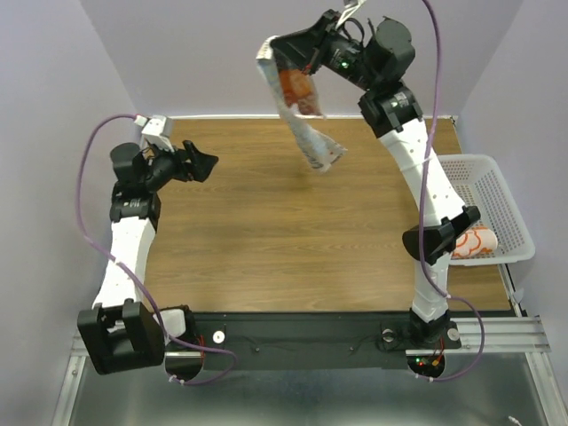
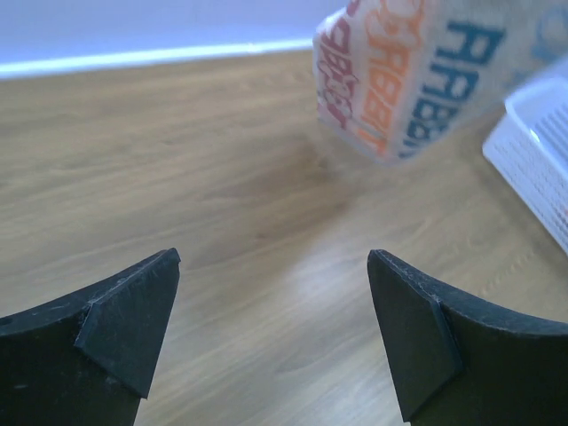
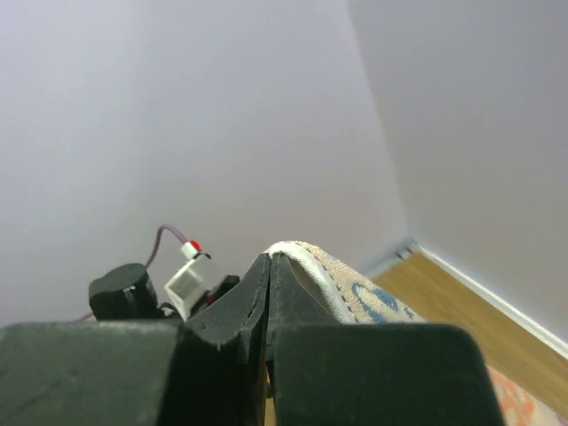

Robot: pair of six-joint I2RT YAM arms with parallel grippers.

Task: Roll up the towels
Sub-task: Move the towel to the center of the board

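My right gripper (image 1: 266, 49) is shut on the top edge of a towel (image 1: 302, 111) and holds it high over the far middle of the table. The towel is white with orange and blue lettering and hangs free, its lower end above the wood. It shows in the left wrist view (image 2: 399, 75) and at the right gripper's tip (image 3: 346, 284). My left gripper (image 1: 206, 165) is open and empty over the left side of the table, apart from the towel. A second towel (image 1: 472, 242), rolled, lies in the white basket (image 1: 497, 191).
The white perforated basket stands at the right edge of the wooden table (image 1: 266, 231); it also shows in the left wrist view (image 2: 537, 155). Purple walls close in the table at the back and sides.
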